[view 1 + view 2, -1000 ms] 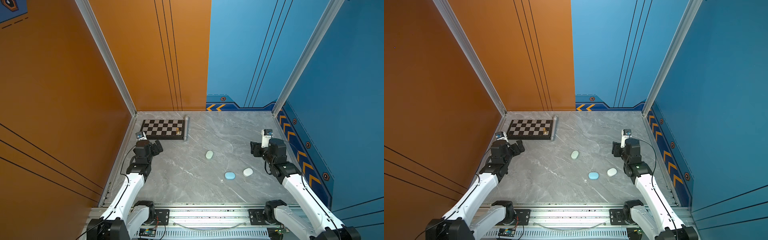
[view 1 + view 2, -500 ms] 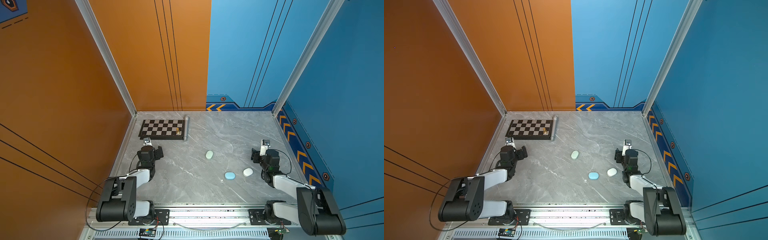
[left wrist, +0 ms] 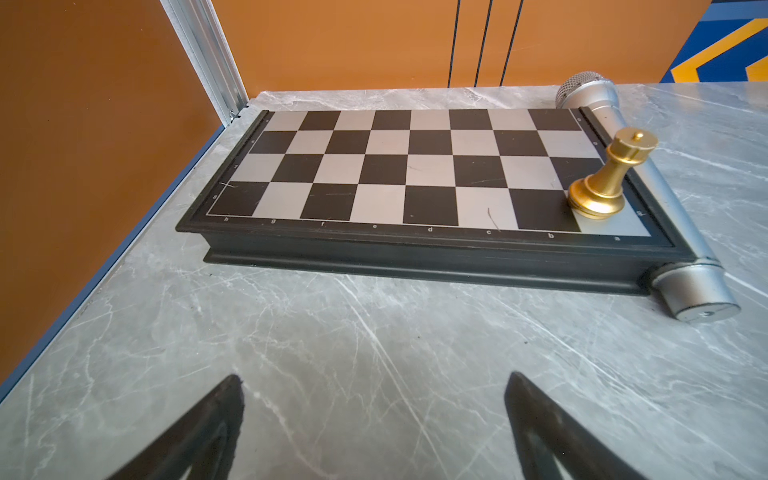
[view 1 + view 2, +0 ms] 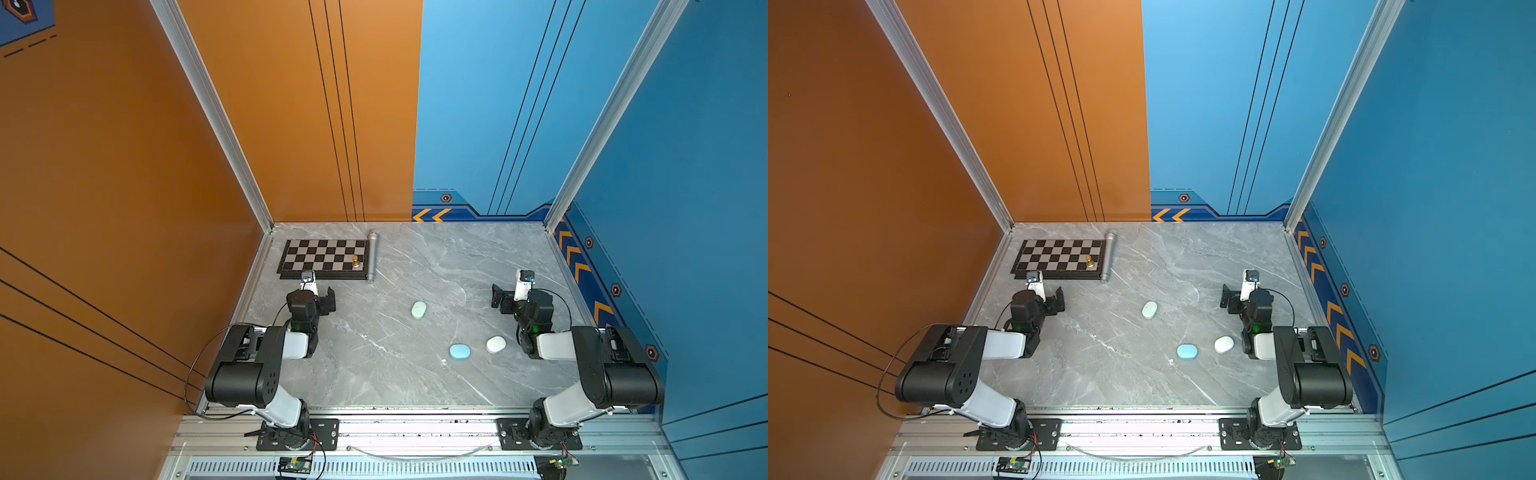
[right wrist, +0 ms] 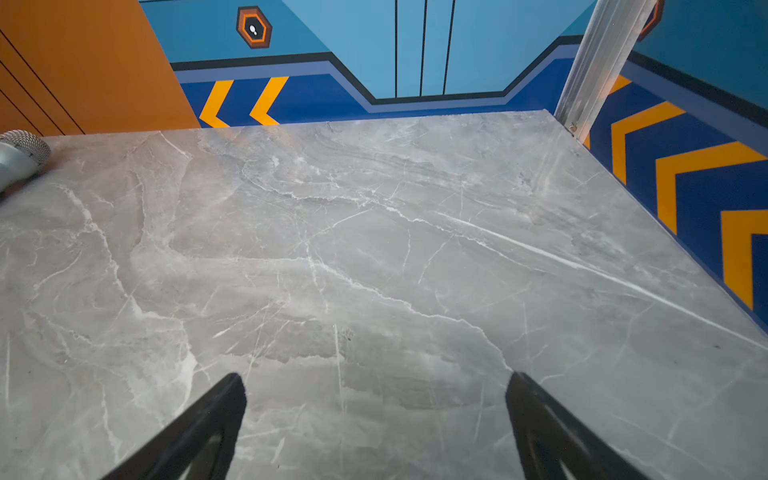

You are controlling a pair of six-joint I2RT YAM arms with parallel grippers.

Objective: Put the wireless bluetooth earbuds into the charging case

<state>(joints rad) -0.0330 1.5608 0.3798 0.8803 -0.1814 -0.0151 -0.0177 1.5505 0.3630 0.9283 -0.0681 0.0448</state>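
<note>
Three closed cases (image 4: 418, 310) (image 4: 459, 351) (image 4: 496, 344), insides hidden

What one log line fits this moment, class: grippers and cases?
left gripper: open, empty | right gripper: open, empty | mint case, blue case, white case: shut, not held | earbuds: none seen

The chessboard (image 3: 390, 166) rim carries letters h to a; side marks look too blurred.
</note>
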